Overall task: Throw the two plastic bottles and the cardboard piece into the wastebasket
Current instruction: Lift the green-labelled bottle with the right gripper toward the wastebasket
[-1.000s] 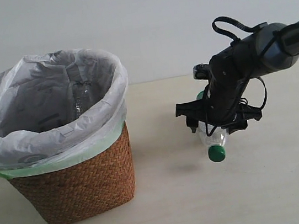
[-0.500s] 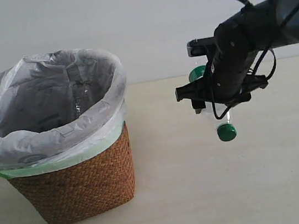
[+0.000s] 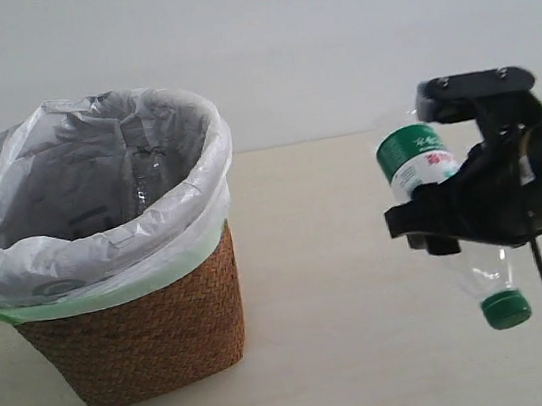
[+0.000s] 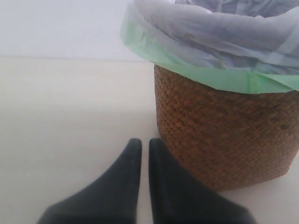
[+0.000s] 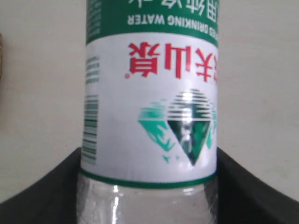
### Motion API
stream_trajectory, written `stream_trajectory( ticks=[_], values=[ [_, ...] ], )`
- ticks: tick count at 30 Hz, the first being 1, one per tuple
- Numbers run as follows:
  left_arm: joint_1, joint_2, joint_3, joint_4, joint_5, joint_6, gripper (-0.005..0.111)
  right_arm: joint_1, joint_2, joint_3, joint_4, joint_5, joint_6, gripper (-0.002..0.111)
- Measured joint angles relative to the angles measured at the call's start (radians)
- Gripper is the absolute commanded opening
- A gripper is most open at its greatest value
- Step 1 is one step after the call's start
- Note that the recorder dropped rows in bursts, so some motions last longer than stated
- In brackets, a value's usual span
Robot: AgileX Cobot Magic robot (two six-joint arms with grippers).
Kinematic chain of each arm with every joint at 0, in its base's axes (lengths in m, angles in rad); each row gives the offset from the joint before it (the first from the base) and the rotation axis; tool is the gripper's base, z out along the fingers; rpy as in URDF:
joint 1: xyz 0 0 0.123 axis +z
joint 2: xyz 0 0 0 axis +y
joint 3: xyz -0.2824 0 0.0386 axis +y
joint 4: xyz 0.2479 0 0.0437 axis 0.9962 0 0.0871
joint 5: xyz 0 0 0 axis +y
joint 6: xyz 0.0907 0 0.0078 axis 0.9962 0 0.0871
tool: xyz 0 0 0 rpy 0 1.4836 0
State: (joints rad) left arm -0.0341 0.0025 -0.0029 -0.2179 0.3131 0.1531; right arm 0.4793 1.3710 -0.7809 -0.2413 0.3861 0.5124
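The shorter clear bottle point(image 3: 417, 164) with green-and-white label hangs tilted, its green cap point(image 3: 506, 309) pointing down, clear of the table and to the right of the wastebasket point(image 3: 138, 333). My right gripper point(image 3: 460, 217) is shut on the bottle point(image 5: 149, 116); its dark fingers point(image 5: 44, 196) press both sides. Inside the bag-lined basket point(image 4: 224, 135) a clear bottle point(image 3: 146, 175) lies against the liner. My left gripper point(image 4: 145, 144) is shut and holds nothing, low beside the basket's wicker wall. The cardboard piece is not in view.
The white bag liner point(image 3: 94, 167) with its pale green edge point(image 4: 196, 72) folds over the basket rim. The light table top point(image 3: 353, 353) lies between basket and right arm, with a white wall behind.
The right arm has lifted the green-capped bottle off the table and swung toward the camera and right; the bottle now appears larger and lower in view. The basket has not moved.
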Motion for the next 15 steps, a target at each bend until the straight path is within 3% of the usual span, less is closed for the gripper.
stream_trajectory(
  ticks=[6, 15],
  values=[
    [0.000, 0.000, 0.000, 0.000, 0.000, 0.000, 0.006, -0.095, -0.122, 0.004, -0.019, 0.089, 0.000, 0.000],
    [0.000, 0.000, 0.000, 0.000, 0.000, 0.000, 0.006, -0.165, -0.040, 0.007, -0.017, 0.063, 0.004, 0.001]
  ],
)
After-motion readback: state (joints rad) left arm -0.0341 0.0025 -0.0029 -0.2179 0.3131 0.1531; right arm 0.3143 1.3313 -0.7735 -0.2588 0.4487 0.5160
